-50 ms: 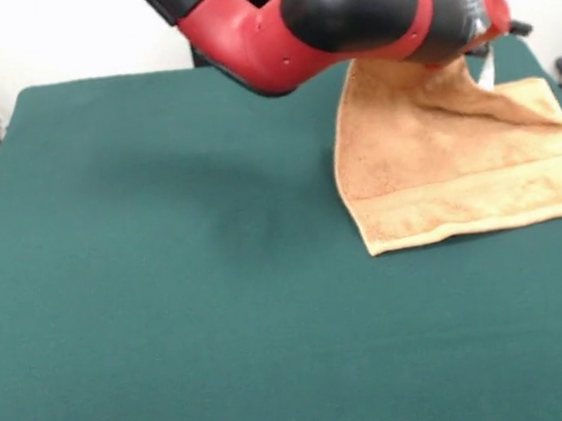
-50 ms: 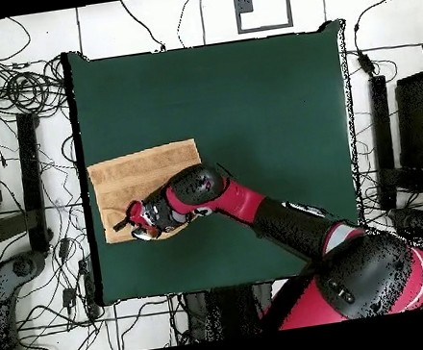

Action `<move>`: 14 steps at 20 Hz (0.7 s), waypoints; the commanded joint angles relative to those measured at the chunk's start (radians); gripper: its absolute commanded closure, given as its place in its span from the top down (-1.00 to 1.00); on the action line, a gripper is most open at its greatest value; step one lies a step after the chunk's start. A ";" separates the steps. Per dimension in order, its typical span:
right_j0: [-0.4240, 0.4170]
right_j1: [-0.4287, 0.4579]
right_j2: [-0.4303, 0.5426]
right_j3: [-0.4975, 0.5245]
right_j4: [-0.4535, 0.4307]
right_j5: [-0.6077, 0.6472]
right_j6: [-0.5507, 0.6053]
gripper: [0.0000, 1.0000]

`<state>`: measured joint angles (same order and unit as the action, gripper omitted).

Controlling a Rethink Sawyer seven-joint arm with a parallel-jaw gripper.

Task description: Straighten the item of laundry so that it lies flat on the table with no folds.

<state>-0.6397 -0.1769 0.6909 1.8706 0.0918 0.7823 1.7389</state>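
The bench (image 1: 171, 312) is a wide rectangle covered in dark green felt-like cloth, and most of its surface lies bare. In the overhead view, cables trail over the white floor (image 2: 183, 17) around it, and dark equipment stands along both sides.

The red and black arm (image 1: 321, 15) reaches low across the bench. In the overhead view it runs from the bottom right corner up to the towel near the bench's left edge.

The terry-cloth towel (image 1: 457, 167) is tan to golden orange and lies at the right side of the bench in the front view, close to the edge. Its near portion rests flat, with a woven band (image 1: 481, 199) running along the hemmed end. The far portion rises in a peaked fold up toward the arm's end, with a diagonal crease running down to the right.

The gripper (image 2: 144, 221) sits over the towel's lower part in the overhead view, at the raised fold. Whether the fingers are spread or clamped on the cloth cannot be made out.
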 commanded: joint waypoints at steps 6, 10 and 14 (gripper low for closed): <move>0.239 -0.246 -0.232 -0.063 -0.079 -0.058 0.259 1.00; 0.258 -0.247 -0.267 -0.067 -0.066 -0.060 0.219 1.00; 0.313 -0.337 -0.352 -0.056 -0.068 0.085 0.267 1.00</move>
<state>-0.4025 -0.4175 0.4816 1.8696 0.0345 0.7787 1.7389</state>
